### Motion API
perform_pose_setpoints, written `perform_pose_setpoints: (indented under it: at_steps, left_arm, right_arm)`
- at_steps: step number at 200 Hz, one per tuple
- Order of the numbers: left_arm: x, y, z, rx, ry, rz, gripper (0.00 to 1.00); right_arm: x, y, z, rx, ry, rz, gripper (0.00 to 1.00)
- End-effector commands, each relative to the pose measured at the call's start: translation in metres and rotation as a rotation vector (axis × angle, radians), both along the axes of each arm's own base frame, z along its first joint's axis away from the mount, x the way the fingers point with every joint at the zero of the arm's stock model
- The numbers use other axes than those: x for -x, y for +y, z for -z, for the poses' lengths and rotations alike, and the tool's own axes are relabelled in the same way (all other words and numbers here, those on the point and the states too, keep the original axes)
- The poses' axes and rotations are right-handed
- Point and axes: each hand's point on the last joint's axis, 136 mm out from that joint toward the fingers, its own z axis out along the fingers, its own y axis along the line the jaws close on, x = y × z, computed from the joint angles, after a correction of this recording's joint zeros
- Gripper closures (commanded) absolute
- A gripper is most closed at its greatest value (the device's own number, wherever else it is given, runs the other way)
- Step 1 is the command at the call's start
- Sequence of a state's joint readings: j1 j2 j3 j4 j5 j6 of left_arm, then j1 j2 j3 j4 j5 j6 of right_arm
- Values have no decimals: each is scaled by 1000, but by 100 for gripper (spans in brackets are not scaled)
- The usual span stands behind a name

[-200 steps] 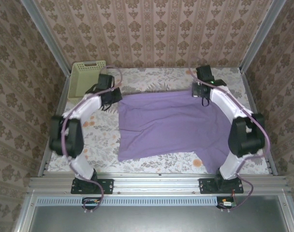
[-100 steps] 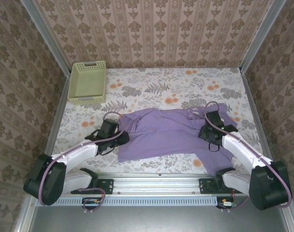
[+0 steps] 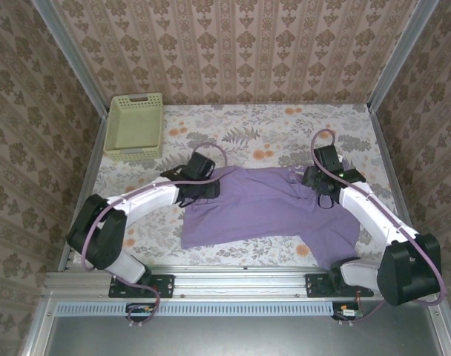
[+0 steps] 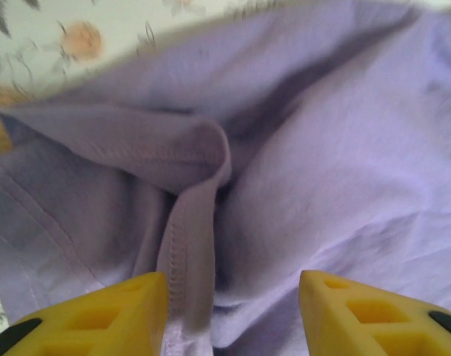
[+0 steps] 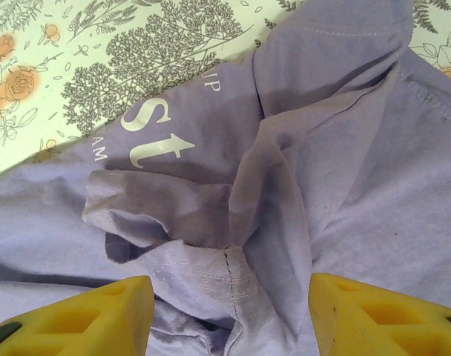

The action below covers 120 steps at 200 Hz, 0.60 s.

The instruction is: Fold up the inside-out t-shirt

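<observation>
The inside-out t-shirt [image 3: 262, 211] lies rumpled on the near half of the table, lavender purple, with its far edge bunched. My left gripper [image 3: 205, 188] sits over the shirt's far left corner. In the left wrist view it [image 4: 233, 319] is open, and a hemmed fold of the shirt [image 4: 192, 245] rises beside the left finger, not pinched. My right gripper [image 3: 323, 194] hovers over the far right corner. The right wrist view shows it [image 5: 231, 319] open above a stitched seam [image 5: 233, 278]. White printed letters [image 5: 147, 137] show on the cloth.
A pale green basket [image 3: 134, 126] stands at the table's far left corner. The flowered tablecloth [image 3: 248, 137] lies bare beyond the shirt. Patterned walls close in three sides, and a metal rail [image 3: 240, 280] runs along the near edge.
Both arms drew the shirt's far edge toward the near side, bunching the cloth, then both grippers opened and let go. The arms have since moved slightly back out.
</observation>
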<state>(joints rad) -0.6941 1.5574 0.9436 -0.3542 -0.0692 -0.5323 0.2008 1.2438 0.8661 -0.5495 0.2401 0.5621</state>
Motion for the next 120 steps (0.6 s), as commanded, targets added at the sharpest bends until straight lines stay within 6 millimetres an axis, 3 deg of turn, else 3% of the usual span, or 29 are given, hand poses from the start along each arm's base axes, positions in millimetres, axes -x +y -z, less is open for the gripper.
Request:
perform_pose_setpoints:
  at_steps: [1,35,64,90,120]
  left_arm:
    - [8,28,13,-176,34,-33,51]
    - [10,39,21,-218,41,-63,58]
    - [12,38,30,-209,67,-55,72]
    - [12,36,35,-177,85,-52,83]
    - [11,37,33,-155,81,-54,94]
  right_arm:
    - [4,-4,10,36,45,-22,41]
    - [-3,2,16,48,83,-74,41]
    - [-9,2,20,71,129,-91,41]
    - [-10,-1,36,95,192,-76,43]
    - [-14,4,41,73,192,-93,59]
